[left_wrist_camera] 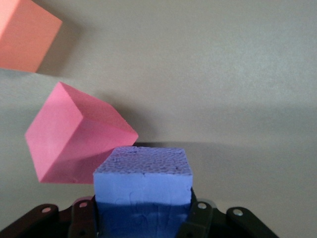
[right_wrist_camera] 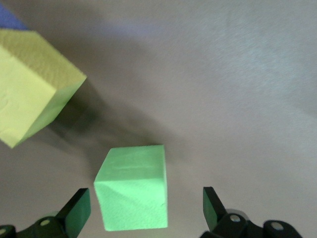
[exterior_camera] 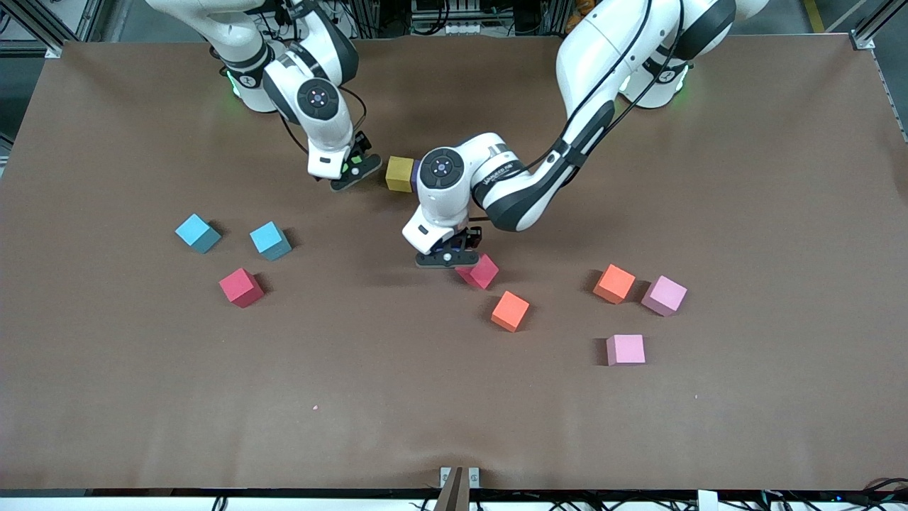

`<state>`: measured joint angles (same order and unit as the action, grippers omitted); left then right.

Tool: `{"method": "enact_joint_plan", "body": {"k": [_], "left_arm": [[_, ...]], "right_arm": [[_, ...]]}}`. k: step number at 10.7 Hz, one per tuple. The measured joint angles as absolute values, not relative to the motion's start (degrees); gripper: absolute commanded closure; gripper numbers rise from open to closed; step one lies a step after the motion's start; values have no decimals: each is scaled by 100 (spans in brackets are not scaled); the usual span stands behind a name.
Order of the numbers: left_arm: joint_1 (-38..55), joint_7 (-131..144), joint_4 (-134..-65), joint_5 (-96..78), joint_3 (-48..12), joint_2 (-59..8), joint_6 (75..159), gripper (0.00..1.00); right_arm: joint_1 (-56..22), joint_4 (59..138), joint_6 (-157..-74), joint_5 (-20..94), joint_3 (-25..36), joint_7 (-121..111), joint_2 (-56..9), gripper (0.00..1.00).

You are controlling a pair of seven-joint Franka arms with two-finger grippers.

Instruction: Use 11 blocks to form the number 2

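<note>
In left hand (left_wrist_camera: 143,225), pitted purple foam cube (left_wrist_camera: 142,186)

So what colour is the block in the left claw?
Purple-blue block, clearest in the left wrist view.

Front view: high, facing both arm bases, whole brown table (exterior_camera: 454,411) in frame. Left wrist view: close, looking down past a held purple block (left_wrist_camera: 142,181) onto a pink-red block (left_wrist_camera: 74,136), also seen in front view (exterior_camera: 480,271). Right wrist view: close over a green block (right_wrist_camera: 132,186) beside a yellow block (right_wrist_camera: 29,101), shared with front view (exterior_camera: 399,173).
</note>
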<state>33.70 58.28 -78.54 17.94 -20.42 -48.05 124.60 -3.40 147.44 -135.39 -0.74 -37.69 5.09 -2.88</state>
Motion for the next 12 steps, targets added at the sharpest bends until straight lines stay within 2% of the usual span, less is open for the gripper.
{"method": "enact_joint_plan", "body": {"k": [7,8,10,11,12], "left_arm": [[3663,5566,-7808,1794,-1821,-5032,12570,90],[3663,5506,-7805,1794,-1820,-5032,12570,90],[3690,5411,-7806,1794,-1820,-5037,12570,90],[3725,5400,-7806,1794,-1821,-5047,12570,90],[3755,5400,-7806,1794,-1821,-5056,12570,90]], "right_arm": [[-399,14913,-13574,-33,-3920,375,-556,0],[-407,14913,-13642,-33,-3922,371,-628,6],[-419,14912,-13738,-44,-3922,345,-749,27],[-421,14912,-13761,-131,-3922,294,-795,39],[-420,14912,-13772,-300,-3921,289,-821,59]]}}
